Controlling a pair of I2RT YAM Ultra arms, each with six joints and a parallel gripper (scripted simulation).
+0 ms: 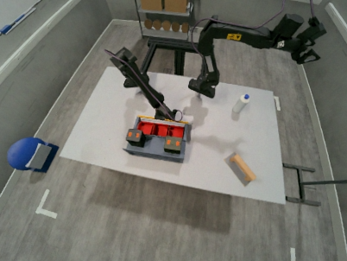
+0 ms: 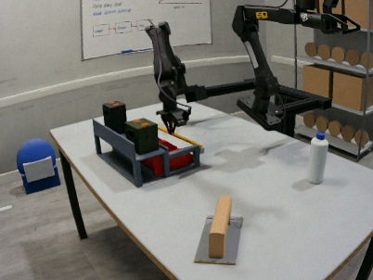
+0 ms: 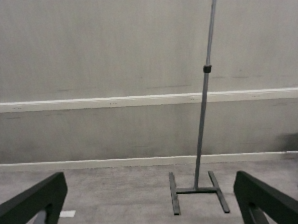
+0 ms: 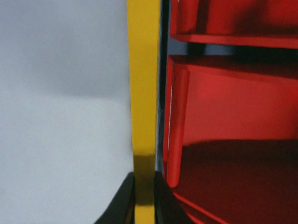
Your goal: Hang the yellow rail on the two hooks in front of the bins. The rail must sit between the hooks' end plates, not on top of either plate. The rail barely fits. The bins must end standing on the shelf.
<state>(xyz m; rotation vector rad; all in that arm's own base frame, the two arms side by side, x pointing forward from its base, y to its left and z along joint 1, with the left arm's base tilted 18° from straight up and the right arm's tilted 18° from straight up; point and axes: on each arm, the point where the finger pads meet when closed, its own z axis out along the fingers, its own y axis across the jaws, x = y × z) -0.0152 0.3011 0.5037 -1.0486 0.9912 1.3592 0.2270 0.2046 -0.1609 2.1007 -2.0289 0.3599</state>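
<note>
Exterior view, left to right: blue round-backed object point(image 1: 25, 152) point(image 2: 36, 159) stood on the floor; whiteboard point(image 1: 13, 12) point(image 2: 162, 28) behind had blue handwriting, too blurred to read reliably, above boxes linked by red arrows. Blue-grey shelf point(image 1: 153, 151) point(image 2: 138, 173) point(image 4: 217, 49) carried a near-black box point(image 1: 136, 137) point(image 2: 114, 118) and a dark green box point(image 1: 173, 145) point(image 2: 142, 135), both orange-marked on top. Red bins point(image 1: 162, 130) point(image 2: 169, 158) point(image 4: 235, 105) sat in it. Yellow rail point(image 1: 147, 117) point(image 2: 187, 141) point(image 4: 143, 90) ran just beside the bins, along their front; couldn't tell if its ends were between the hook plates. Right gripper point(image 1: 166, 116) point(image 2: 172, 131) point(image 4: 144, 187) was clamped on the rail. Wood-handled trowel point(image 1: 241, 169) point(image 2: 219, 232) lay flat on its blade. Left arm's yellow label point(image 1: 234, 37) point(image 2: 262, 15) was illegible. White bottle point(image 1: 241, 105) point(image 2: 317, 159), blue cap, stood upright, no readable brand. Left gripper point(image 1: 310, 60) point(image 2: 348, 29) point(image 3: 151, 185) was wide open, nothing held, well apart from the rail.
</note>
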